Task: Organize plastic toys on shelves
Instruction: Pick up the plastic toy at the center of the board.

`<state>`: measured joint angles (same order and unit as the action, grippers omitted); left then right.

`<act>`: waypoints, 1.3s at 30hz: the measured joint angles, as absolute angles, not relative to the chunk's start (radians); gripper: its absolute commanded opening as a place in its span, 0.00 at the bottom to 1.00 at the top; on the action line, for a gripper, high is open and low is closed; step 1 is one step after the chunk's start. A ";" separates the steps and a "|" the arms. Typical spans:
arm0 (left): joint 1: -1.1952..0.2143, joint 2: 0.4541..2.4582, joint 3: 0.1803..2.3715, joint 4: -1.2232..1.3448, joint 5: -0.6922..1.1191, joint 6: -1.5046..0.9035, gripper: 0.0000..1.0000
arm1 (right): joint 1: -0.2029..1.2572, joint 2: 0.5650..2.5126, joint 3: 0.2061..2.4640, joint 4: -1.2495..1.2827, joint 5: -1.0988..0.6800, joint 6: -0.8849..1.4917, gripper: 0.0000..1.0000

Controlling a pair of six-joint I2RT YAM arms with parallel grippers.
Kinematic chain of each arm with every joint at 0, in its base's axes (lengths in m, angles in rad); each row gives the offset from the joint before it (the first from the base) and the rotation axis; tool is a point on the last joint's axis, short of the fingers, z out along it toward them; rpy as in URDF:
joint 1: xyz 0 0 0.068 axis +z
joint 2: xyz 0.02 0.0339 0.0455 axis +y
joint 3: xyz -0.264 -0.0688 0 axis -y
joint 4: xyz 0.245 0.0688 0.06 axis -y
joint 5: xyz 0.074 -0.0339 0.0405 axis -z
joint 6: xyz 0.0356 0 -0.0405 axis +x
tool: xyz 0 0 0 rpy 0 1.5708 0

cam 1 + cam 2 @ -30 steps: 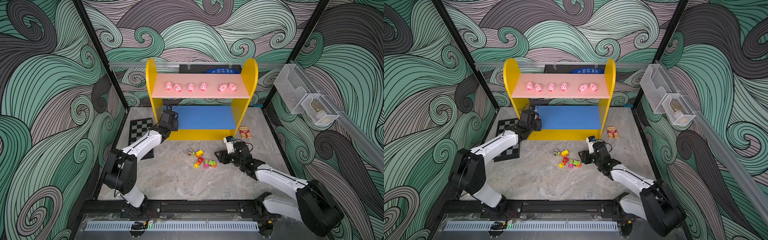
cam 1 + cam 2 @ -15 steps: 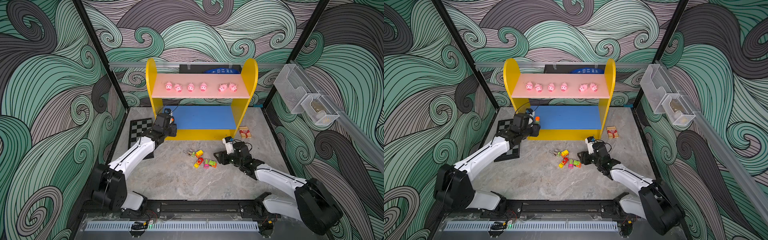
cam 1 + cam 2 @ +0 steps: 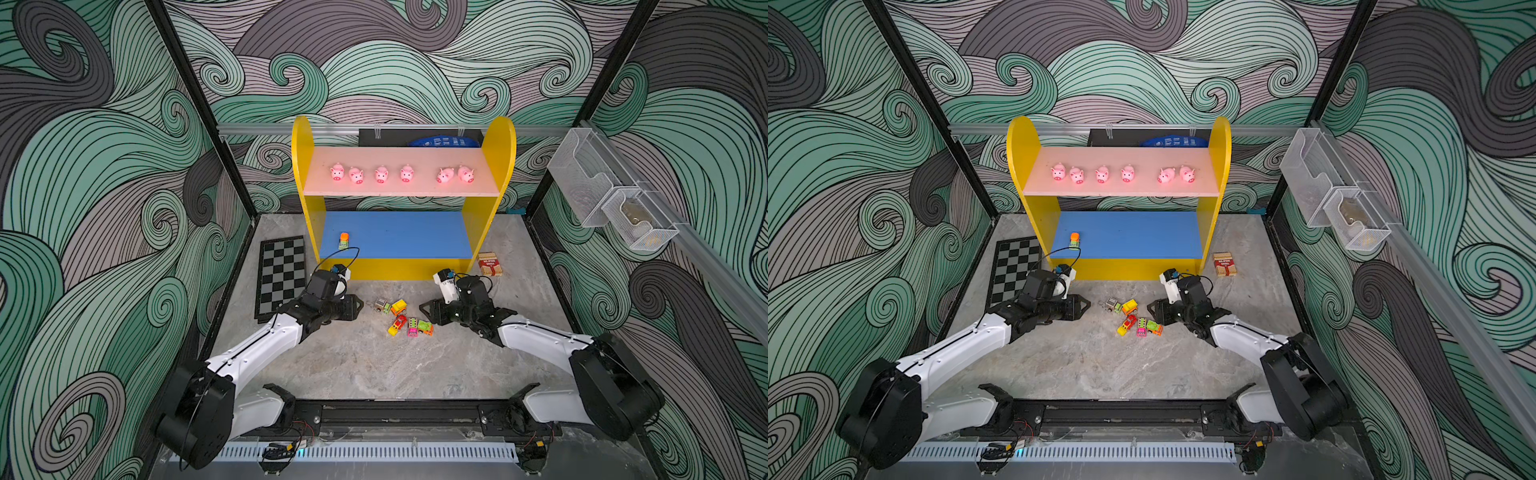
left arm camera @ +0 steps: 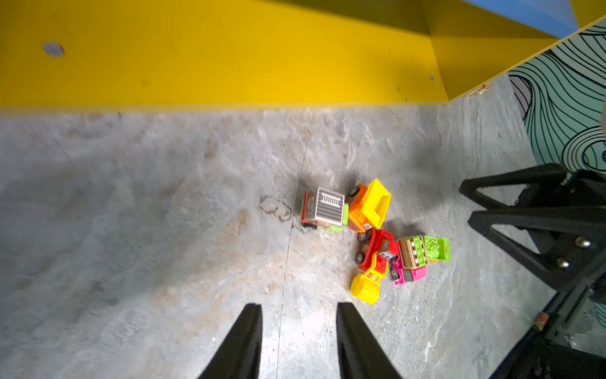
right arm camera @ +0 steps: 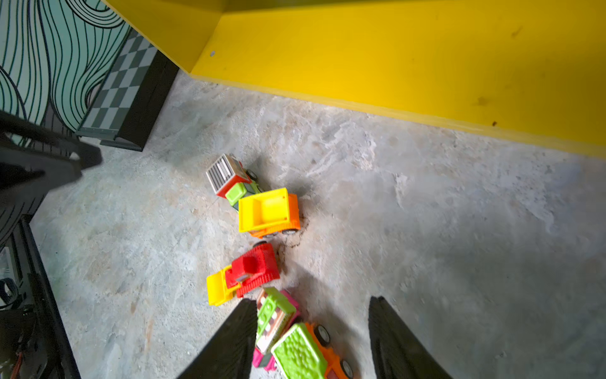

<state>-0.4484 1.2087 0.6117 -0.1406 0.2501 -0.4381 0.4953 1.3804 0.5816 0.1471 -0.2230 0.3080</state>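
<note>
Though shelf-side earlier, left claw (image 4: 299, 305) away.

Blue object (image 3: 440, 141) mostly hidden behind shelves (image 3: 500, 145), perhaps a lid

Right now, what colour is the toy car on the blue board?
Toy car: orange and green, in a top view.

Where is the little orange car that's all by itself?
In a top view, the orange car sits alone on the blue lower board, close to the left yellow side panel.
</note>
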 measured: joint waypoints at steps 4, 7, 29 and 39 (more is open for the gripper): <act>-0.449 1.263 0.557 -0.034 0.322 -0.508 0.30 | 0.529 1.459 0.675 0.142 -0.220 0.286 0.41; -0.452 1.308 0.543 0.039 0.356 -0.545 0.25 | 0.562 1.521 0.744 0.133 -0.213 0.266 0.30; -0.468 1.594 0.549 0.276 0.423 -0.621 0.03 | 0.702 1.899 1.133 -0.046 -0.049 0.199 0.18; -0.468 1.660 0.619 0.316 0.422 -0.622 0.07 | 0.731 1.934 1.171 -0.100 -0.035 0.178 0.19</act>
